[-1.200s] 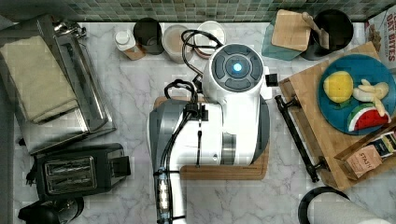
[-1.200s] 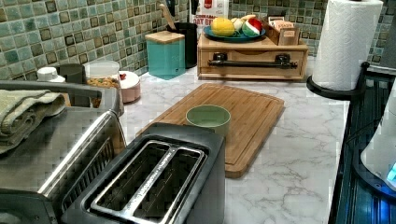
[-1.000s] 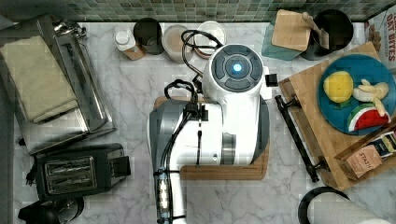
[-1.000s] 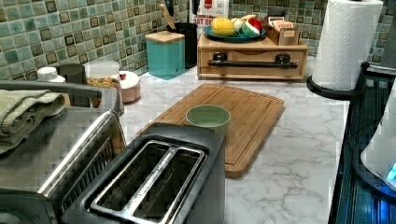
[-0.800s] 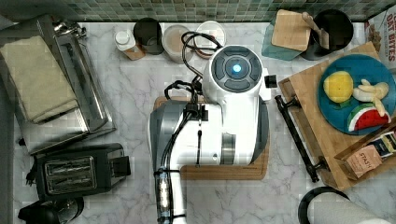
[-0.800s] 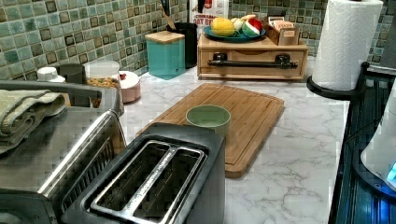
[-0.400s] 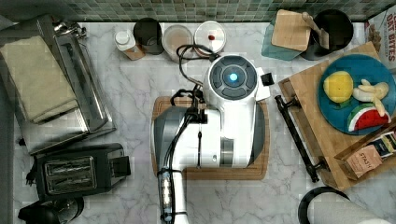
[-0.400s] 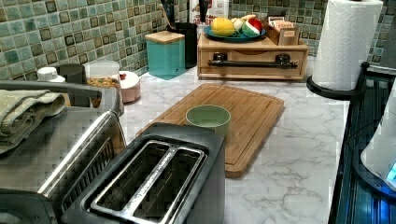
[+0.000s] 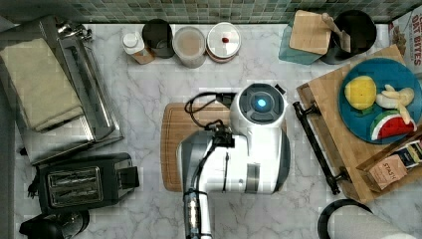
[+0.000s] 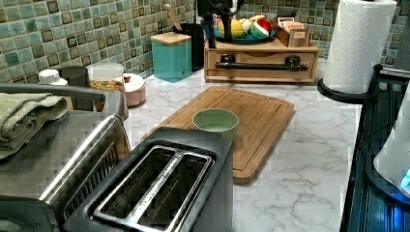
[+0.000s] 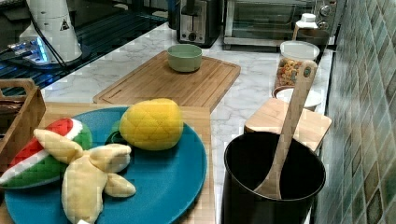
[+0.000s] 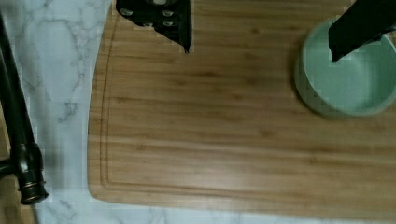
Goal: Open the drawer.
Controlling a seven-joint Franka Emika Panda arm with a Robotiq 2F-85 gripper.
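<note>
The drawer [image 10: 261, 54] is shut, set in a low wooden stand with a long black bar handle [image 10: 261, 65] across its front. In the top view the handle [image 9: 317, 147] runs along the stand's left edge, just right of my white arm [image 9: 249, 149]. My gripper [image 12: 260, 53] is open, its two black fingers [image 12: 173, 21] spread wide above the wooden cutting board [image 12: 210, 130] with nothing between them. The handle [image 12: 14, 121] lies off to one side of the board, apart from the fingers. In the left view the gripper [image 10: 218, 19] hangs above and left of the drawer.
A green bowl [image 10: 215, 121] sits on the cutting board [image 10: 241, 116]. On the stand lie a blue plate [image 9: 380, 99] with toy food and a tea box [image 9: 393, 169]. A paper towel roll [image 10: 355, 46] stands near the drawer; toaster [image 9: 82, 184], jars [image 9: 189, 45] and utensil pot [image 9: 354, 32] ring the counter.
My arm has swung toward the top view's right, closer to the drawer handle. In the left view the gripper has come into sight above the drawer's left end.
</note>
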